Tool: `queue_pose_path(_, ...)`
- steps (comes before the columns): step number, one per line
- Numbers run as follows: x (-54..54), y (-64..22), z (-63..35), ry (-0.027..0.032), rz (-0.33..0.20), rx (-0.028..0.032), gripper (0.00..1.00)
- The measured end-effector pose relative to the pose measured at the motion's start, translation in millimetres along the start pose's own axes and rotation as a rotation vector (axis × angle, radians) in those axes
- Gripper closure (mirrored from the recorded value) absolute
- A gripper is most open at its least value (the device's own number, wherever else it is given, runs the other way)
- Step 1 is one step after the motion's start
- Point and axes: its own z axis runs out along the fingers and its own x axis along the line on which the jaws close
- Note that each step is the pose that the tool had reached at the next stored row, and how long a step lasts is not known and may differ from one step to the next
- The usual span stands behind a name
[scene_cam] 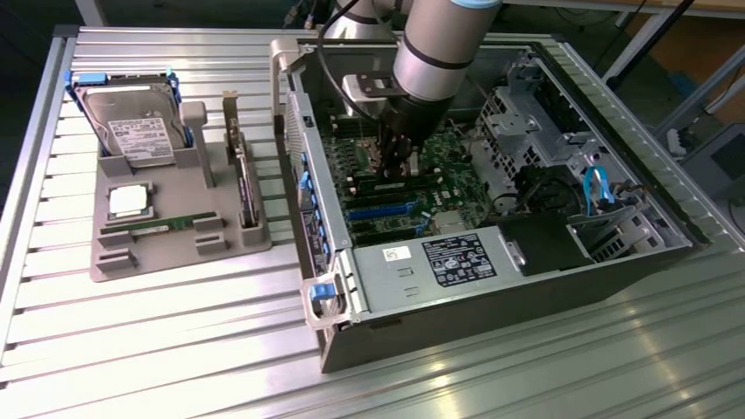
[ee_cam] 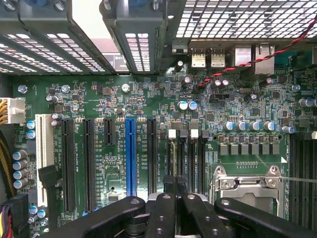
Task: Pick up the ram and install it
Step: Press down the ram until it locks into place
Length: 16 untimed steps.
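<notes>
Table point(scene_cam: 174, 349): ribbed aluminium-profile surface, slats running across.
Computer case point(scene_cam: 489, 314): lies on its side directly on the table, open side up, toward the exterior view's right.
Parts tray point(scene_cam: 174, 262): grey fixture resting flat on the table, at the exterior view's left, just beside the case.
Spacing: tray and case apart, narrow strip of table between.

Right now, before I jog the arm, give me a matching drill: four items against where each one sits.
1 hard drive
2 processor chip
3 ram stick
4 gripper

a inside the computer case
b propped up at the tray's far end
c flat on the tray, between the other two parts listed
d flat on the tray, nearer its front edge

Pairs: 1-b, 2-c, 3-d, 4-a
</notes>
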Motion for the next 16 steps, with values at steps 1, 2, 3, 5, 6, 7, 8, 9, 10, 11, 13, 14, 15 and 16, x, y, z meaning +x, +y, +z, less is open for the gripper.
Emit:
queue_pose_path(1, 0.0, 0.0, 0.0, 0.0000, 0.000, 0.0000, 0.90)
queue_pose_path(2, 0.0, 0.0, 0.0, -0.0001, 0.000, 0.0000, 0.90)
queue_pose_path(3, 0.0, 0.0, 0.2, -0.0001, 0.000, 0.0000, 0.90)
queue_pose_path(5, 0.2, 0.0, 0.6, -0.0006, 0.000, 0.0001, 0.90)
queue_pose_path(6, 0.2, 0.0, 0.7, -0.0008, 0.000, 0.0000, 0.90)
queue_pose_path(7, 0.3, 0.0, 0.9, -0.0010, 0.000, -0.0001, 0.90)
queue_pose_path(8, 0.3, 0.0, 1.0, -0.0012, 0.000, -0.0001, 0.90)
queue_pose_path(9, 0.3, 0.0, 1.1, -0.0014, 0.000, -0.0001, 0.90)
queue_pose_path(10, 0.3, 0.0, 1.1, -0.0015, 0.000, 0.0000, 0.90)
queue_pose_path(11, 0.3, 0.0, 1.1, -0.0015, 0.000, 0.0000, 0.90)
queue_pose_path(13, 0.3, 0.0, 1.2, -0.0016, 0.000, 0.0000, 0.90)
queue_pose_path(14, 0.3, 0.0, 1.5, -0.0022, 0.000, 0.0000, 0.90)
queue_pose_path(15, 0.4, 0.0, 1.7, -0.0024, 0.000, 0.0000, 0.90)
queue_pose_path(16, 0.4, -0.1, 1.9, -0.0025, 0.000, -0.0001, 0.90)
